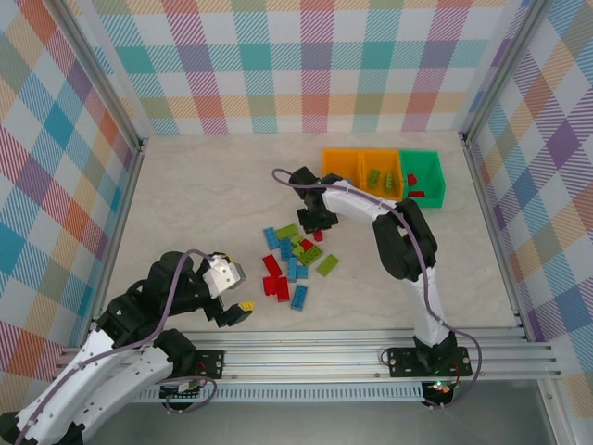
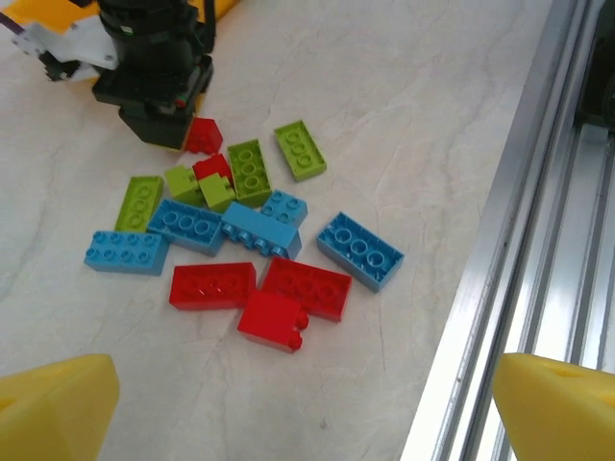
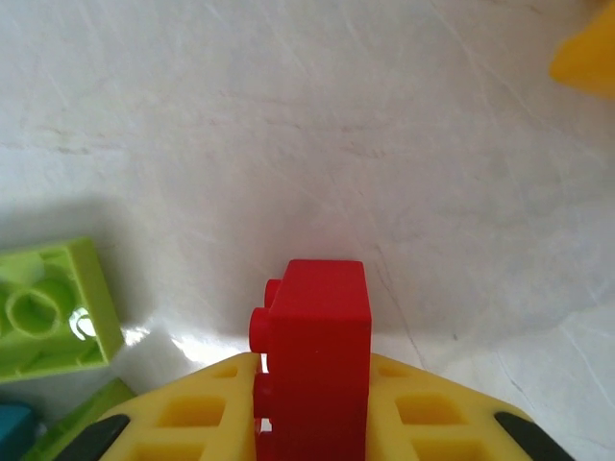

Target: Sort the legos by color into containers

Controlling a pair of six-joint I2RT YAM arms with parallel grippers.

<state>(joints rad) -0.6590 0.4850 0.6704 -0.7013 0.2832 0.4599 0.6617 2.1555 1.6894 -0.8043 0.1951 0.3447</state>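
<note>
Sorting seems barely begun: my right claw [image 3: 312,403] pinches a red lego [image 3: 322,331], left claw [image 2: 307,408] spread, most legos [image 1: 292,267] outside the containers [image 1: 361,151].

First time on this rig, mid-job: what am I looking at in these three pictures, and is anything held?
Two robot arms are bolted at the near edge of the table. The overhead view looks down on both: the left arm low on the left, the right arm stretched over the brick pile. The other two views come from a camera on each wrist. The left wrist view shows its own yellow fingers wide apart, holding nothing, above blue, red and lime bricks. The right wrist view shows its fingers shut on a red brick. Far right stand two orange bins and a green bin.
</note>
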